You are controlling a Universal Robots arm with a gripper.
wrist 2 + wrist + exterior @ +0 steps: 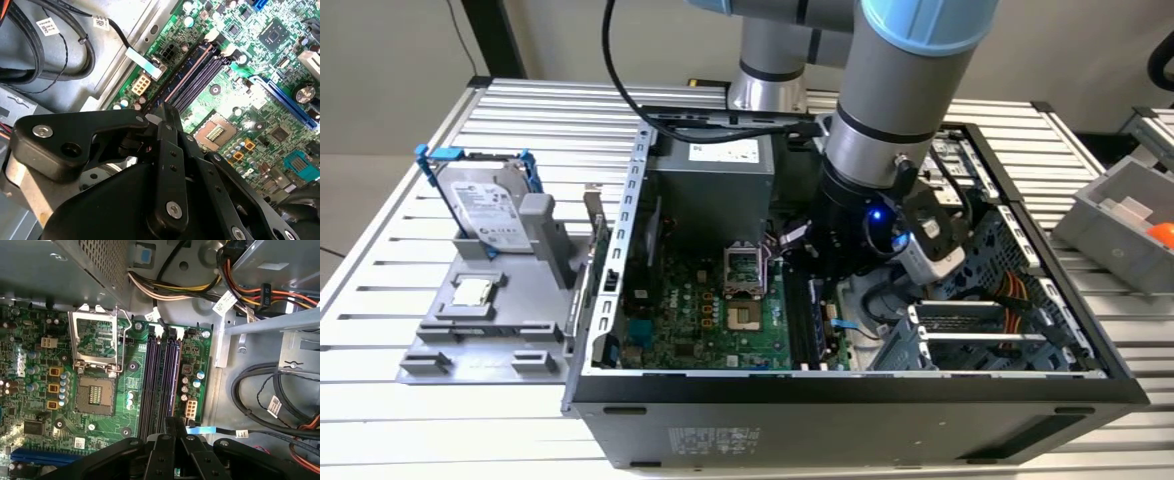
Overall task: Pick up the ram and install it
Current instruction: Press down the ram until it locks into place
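Observation:
My gripper (175, 421) (166, 107) hangs inside the open computer case (854, 385), low over one end of the dark memory slots (160, 385) (192, 80) on the green motherboard (707, 310). Its black fingers (172, 150) are drawn tightly together. The ram is hidden; I cannot tell whether it sits between the fingers or in a slot. In the exterior view the arm's wrist (874, 235) covers the slot area at the board's right side.
The open processor socket (95, 395) (744, 318) lies beside the slots. Cable bundles (270, 400) and a drive cage (981, 330) crowd the side past the slots. At the exterior view's left a grey holder (487, 340) carries a hard drive (487, 210) and a small square chip (474, 292).

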